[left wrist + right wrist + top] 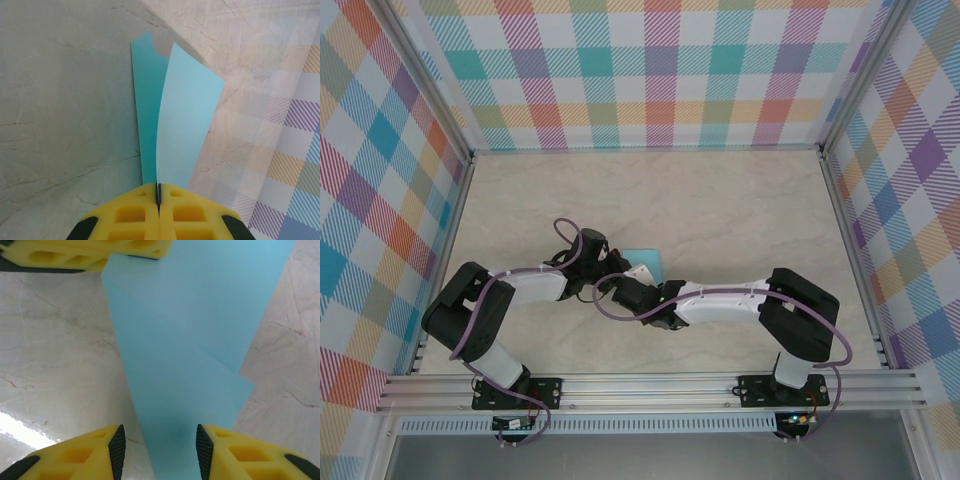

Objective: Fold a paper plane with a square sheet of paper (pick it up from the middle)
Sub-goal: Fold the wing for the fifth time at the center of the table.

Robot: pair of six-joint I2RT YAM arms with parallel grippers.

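The teal sheet of paper (648, 262) lies mid-table, folded into overlapping layers. In the left wrist view a pale flap of the paper (185, 125) curves up beside a darker layer. My left gripper (159, 197) is shut on the paper's near edge, its yellow fingers (130, 215) pressed together. In the top view the left gripper (620, 264) is at the sheet's left side. My right gripper (160, 450) is open, its jaws straddling the paper (190, 340) just above it. The left gripper's fingers (90, 252) show at the top left of that view. The right gripper (638, 282) sits at the paper's near edge.
The pale marble-patterned tabletop (740, 210) is fenced by checked walls (650, 70) at the back and both sides. An aluminium rail (650, 385) runs along the near edge. Both grippers are low over the middle of the table, close together.
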